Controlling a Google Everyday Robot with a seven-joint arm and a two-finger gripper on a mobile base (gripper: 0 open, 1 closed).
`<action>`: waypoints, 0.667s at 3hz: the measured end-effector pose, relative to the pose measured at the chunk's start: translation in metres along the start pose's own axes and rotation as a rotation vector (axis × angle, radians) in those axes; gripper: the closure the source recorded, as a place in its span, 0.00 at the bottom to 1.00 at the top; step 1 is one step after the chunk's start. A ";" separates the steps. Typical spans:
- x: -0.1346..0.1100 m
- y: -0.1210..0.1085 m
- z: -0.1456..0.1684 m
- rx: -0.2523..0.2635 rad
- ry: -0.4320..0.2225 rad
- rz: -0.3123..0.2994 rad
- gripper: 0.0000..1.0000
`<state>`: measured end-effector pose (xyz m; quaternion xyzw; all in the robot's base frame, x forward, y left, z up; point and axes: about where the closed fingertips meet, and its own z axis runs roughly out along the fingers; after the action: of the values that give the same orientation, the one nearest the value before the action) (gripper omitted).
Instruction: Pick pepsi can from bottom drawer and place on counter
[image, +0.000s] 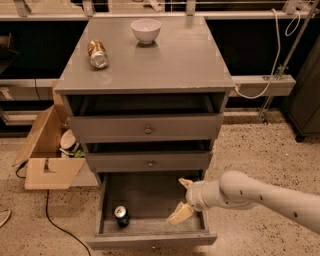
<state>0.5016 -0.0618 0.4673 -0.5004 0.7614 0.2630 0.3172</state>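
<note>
The pepsi can (120, 216) stands upright at the front left of the open bottom drawer (150, 240), dark blue with a silver top. My gripper (182, 199) is open and empty over the right side of that drawer, its cream fingers (180, 214) spread, well to the right of the can. The white arm reaches in from the lower right. The grey counter (170, 60) tops the three-drawer cabinet.
A brownish-gold can (97, 53) lies on its side at the counter's left. A white bowl (146, 30) stands at the counter's back. The two upper drawers are slightly ajar. An open cardboard box (47, 150) sits on the floor to the left.
</note>
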 end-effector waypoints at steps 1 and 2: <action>0.026 -0.009 0.052 -0.044 -0.017 -0.063 0.00; 0.063 -0.033 0.163 -0.107 -0.074 -0.119 0.00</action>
<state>0.5495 0.0061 0.3099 -0.5509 0.7029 0.3026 0.3330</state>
